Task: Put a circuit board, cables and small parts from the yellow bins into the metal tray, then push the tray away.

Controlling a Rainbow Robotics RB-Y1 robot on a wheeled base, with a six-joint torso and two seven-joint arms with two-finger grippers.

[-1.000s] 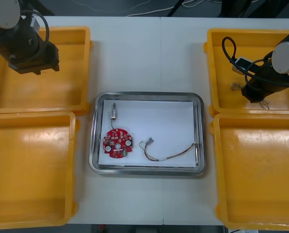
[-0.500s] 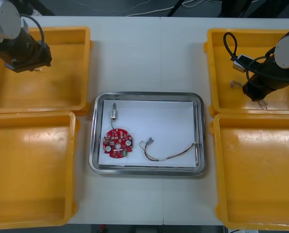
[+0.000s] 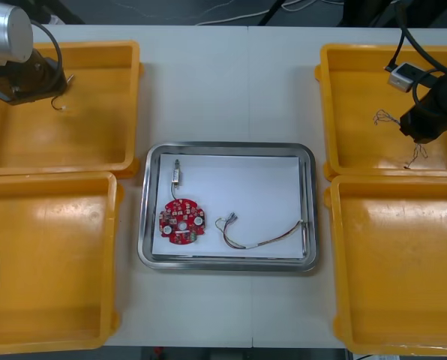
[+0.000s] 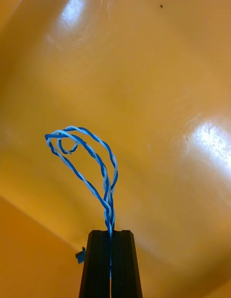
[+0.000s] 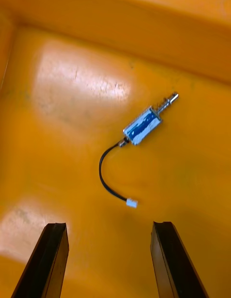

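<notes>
Now the twisted cable [image 4: 91, 153] is pinched by the right gripper [image 4: 110, 233]; the yellow bin [image 3: 325, 112] wall should be cleared before the metal tray [image 3: 313, 202]. Meanwhile the left gripper [image 5: 108, 226] is held wide over a small metal part [image 5: 144, 123].

From above: looks steeply down over the whole light surface [image 3: 223, 82]. From each wrist: peers close past black fingers at a bin floor. Left hand [image 5: 109, 225] over the far left yellow plastic bin [image 5: 72, 86]; right hand [image 4: 110, 233], pinching a twisted blue and white cable [image 4: 109, 209], over the far right yellow plastic bin [image 4: 168, 86]. Shares both bins with the overhead view.
</notes>
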